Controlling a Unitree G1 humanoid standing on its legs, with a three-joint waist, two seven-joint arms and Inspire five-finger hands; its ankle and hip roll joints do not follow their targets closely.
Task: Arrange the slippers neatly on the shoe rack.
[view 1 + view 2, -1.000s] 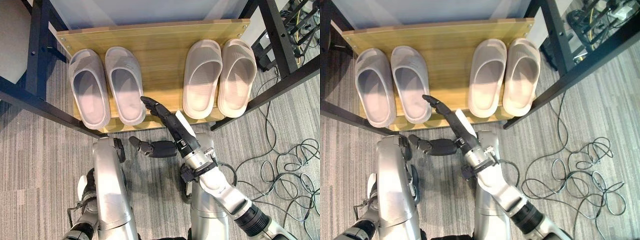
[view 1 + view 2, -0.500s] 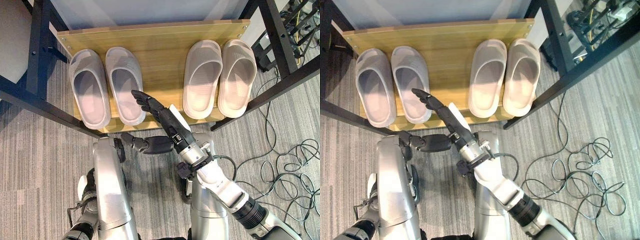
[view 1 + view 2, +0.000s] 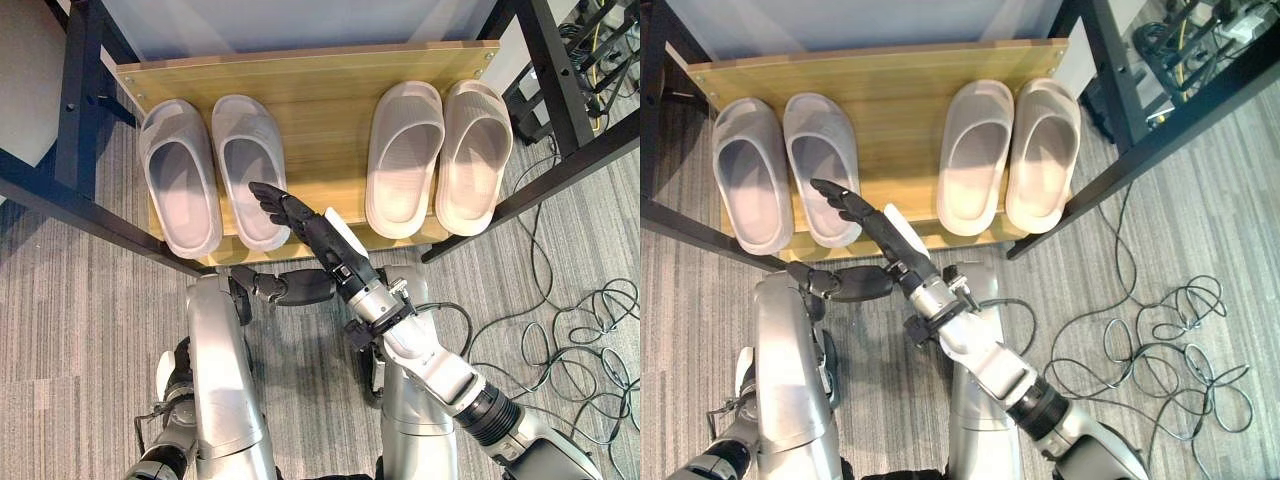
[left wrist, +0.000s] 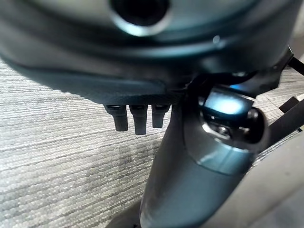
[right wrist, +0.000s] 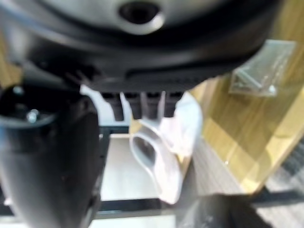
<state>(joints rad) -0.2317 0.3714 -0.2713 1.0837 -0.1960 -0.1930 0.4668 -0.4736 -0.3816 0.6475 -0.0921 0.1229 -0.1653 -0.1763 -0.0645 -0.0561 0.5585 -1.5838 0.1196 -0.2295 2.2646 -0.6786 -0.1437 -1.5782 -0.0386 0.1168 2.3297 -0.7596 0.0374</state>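
Note:
A wooden shoe rack shelf (image 3: 320, 100) holds two pairs of slippers, toes to the back. The grey-lilac pair (image 3: 178, 180) (image 3: 243, 150) lies at the left, the beige-pink pair (image 3: 405, 150) (image 3: 476, 150) at the right. My right hand (image 3: 305, 222) reaches in from the lower right, open with straight fingers over the heel end of the inner grey-lilac slipper (image 5: 159, 156); whether it touches is unclear. My left hand (image 3: 290, 288) hangs at the lower left, partly hidden by my left leg, relaxed and holding nothing.
Black metal frame bars (image 3: 75, 120) (image 3: 560, 90) flank the shelf on both sides. Loose cables (image 3: 590, 320) lie on the grey carpet at the right. Bare wood shows between the two pairs.
My right hand has swung left from the shelf's front middle to the heel of the inner grey-lilac slipper. The left hand has not moved. The slippers have not moved.

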